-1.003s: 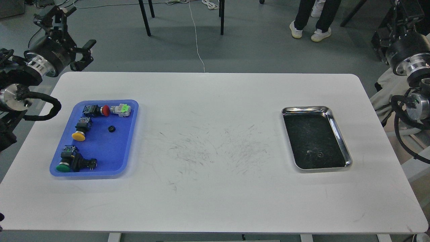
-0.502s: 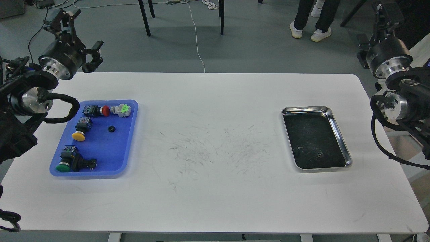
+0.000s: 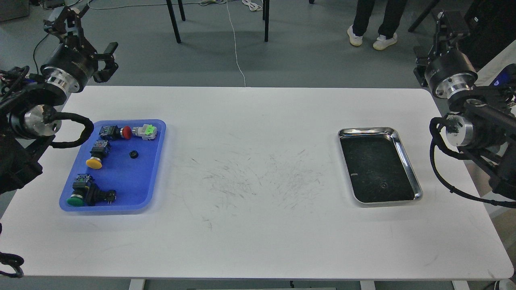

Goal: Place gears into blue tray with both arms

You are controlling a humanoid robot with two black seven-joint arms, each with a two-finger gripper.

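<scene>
Claws raised, seemingly empty

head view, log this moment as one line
left gripper: open, raised past far-left table edge | right gripper: state unclear, raised | gear: in blue tray | gear: in steel tray

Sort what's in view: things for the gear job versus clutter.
Job:
- small black toothed gear in the bright-blue plastic tray
- second small gear in the shiny steel tray
- left gripper, right gripper

Lying about:
- red-capped, yellow-capped and green-capped push-button switches
- white table
</scene>
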